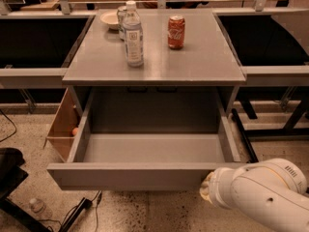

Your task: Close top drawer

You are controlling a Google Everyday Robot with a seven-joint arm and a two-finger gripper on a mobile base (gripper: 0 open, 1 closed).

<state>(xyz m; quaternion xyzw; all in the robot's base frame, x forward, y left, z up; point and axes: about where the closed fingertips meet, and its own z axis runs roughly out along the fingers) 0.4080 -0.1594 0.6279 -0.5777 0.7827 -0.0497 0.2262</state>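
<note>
The claw (208, 190), released or clenched I cannot tell, sits low by the right end of the front of the top drawer (130, 175), which stands wide open, so a push this far off-centre might skew and jam it, or slip off the corner.

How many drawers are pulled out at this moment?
1: the top drawer, pulled far out below the cabinet top. Others may be hidden beneath it. The gripper is at the right end of its front panel.
</note>
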